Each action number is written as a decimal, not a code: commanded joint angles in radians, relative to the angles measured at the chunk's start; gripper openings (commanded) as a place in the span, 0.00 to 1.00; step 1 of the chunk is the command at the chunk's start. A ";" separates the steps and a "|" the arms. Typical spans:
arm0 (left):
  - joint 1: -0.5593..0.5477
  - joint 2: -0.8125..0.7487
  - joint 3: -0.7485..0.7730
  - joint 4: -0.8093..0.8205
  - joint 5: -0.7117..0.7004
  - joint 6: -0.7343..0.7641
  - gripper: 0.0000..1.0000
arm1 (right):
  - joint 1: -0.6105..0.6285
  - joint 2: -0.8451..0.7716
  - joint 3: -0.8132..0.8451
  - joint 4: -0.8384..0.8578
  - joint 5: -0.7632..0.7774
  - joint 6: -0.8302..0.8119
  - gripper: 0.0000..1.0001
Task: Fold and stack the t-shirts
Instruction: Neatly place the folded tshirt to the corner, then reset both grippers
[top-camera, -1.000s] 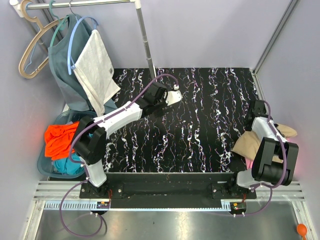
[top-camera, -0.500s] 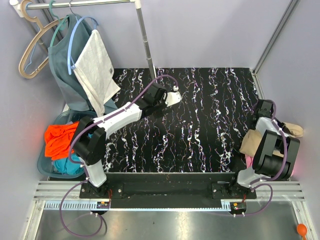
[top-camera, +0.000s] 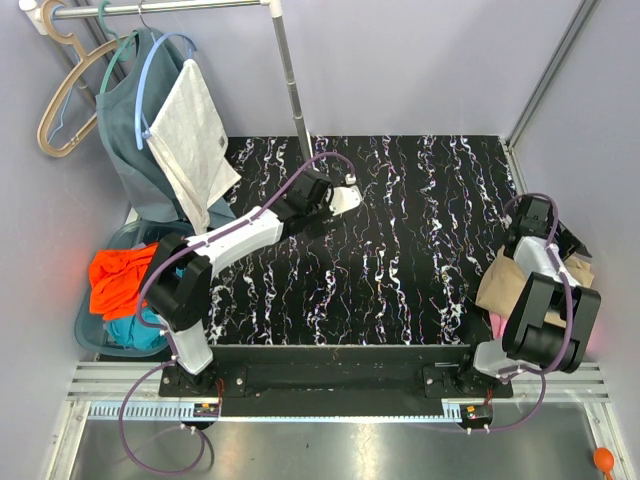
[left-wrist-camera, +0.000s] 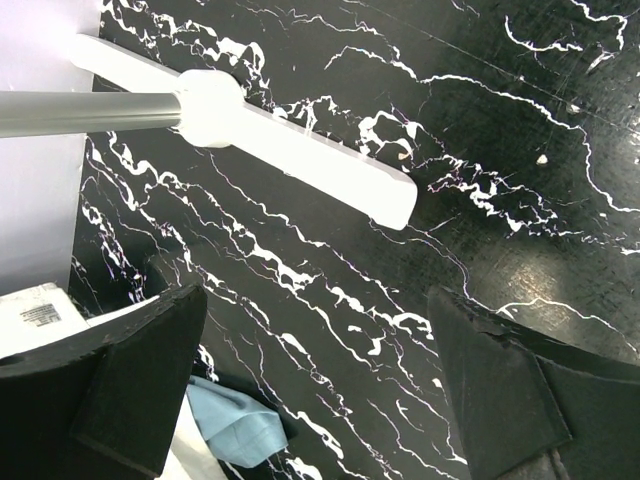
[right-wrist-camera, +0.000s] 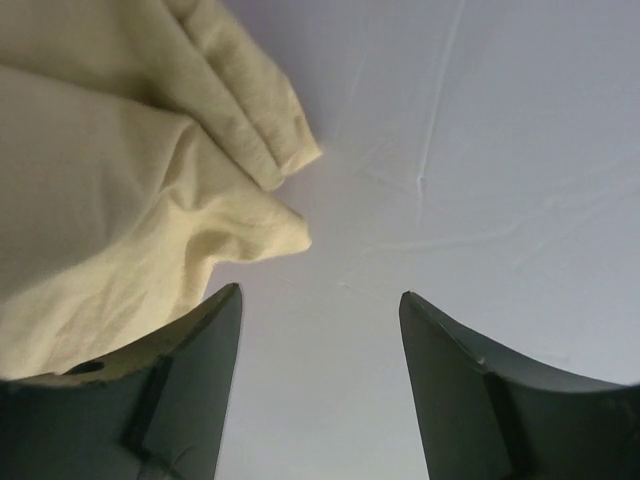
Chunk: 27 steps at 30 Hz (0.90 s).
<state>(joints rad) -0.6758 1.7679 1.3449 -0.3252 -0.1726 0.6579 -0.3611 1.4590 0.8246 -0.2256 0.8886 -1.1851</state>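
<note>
Over at the right edge of the table (top-camera: 400, 265), my right gripper (right-wrist-camera: 320, 295) has its fingers spread with nothing between them. The tan t-shirt (right-wrist-camera: 110, 190) is bunched just off to one side, right up against one finger. It sits past the table's right side, with a sliver of pink t-shirt (top-camera: 497, 325) poking out underneath, so I'd call this the stacking step for the tan one.

The left gripper (left-wrist-camera: 315, 300) is wide open and empty too, hanging over the far part of the table near the rack foot (left-wrist-camera: 300, 150).

The orange t-shirt (top-camera: 118, 280) and teal t-shirt (top-camera: 135, 332) are in the basket (top-camera: 85, 325) off the left edge, so next is probably a reach over there. There's lots of bare tabletop between the arms, but on the right the wall is close.
</note>
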 joint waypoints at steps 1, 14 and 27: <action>0.005 -0.053 -0.024 0.080 -0.007 -0.014 0.99 | 0.001 -0.086 0.091 -0.116 -0.245 0.149 0.71; 0.122 -0.087 -0.084 0.078 0.096 -0.285 0.99 | 0.002 -0.198 0.211 -0.187 -1.181 0.749 0.74; 0.176 -0.177 -0.076 0.130 -0.111 -0.497 0.99 | 0.273 -0.042 0.367 -0.169 -1.245 0.932 0.99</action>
<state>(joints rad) -0.4969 1.6470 1.2308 -0.2653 -0.1665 0.2577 -0.2008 1.3655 1.1351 -0.4164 -0.3584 -0.3252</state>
